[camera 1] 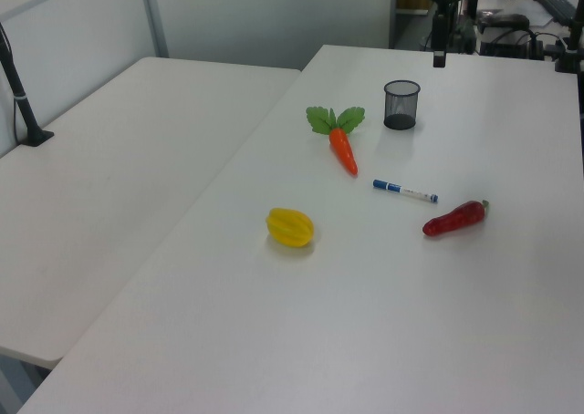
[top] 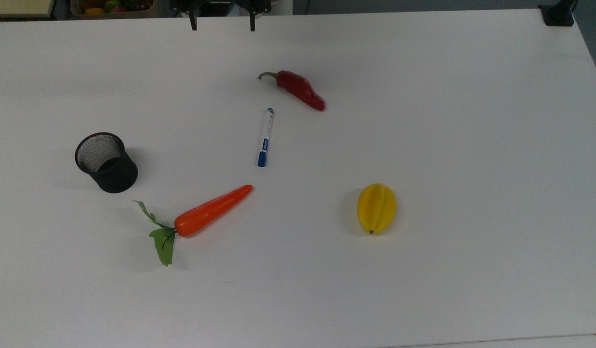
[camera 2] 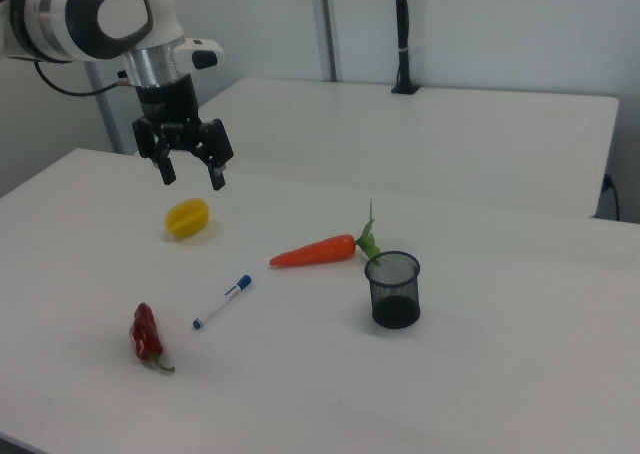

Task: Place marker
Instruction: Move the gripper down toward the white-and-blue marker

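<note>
The marker [top: 265, 137] lies flat near the middle of the white table [top: 472, 145], white barrel with a blue cap toward the carrot; it also shows as marker [camera 1: 404, 191] and marker [camera 2: 222, 301]. My gripper [top: 222, 24] hangs open and empty at the top view's upper edge, well above the table. In the right view the gripper [camera 2: 192, 177] floats high above the table near the yellow fruit, both fingers spread apart. In the left view one fingertip [camera 1: 439, 59] shows at the far end of the table.
A black mesh cup [top: 106, 162] stands upright at the top view's left. An orange carrot [top: 206, 213], a red chili pepper [top: 300, 90] and a yellow starfruit [top: 376, 208] lie around the marker. A bin of toy produce [top: 112, 7] sits beyond the table's far edge.
</note>
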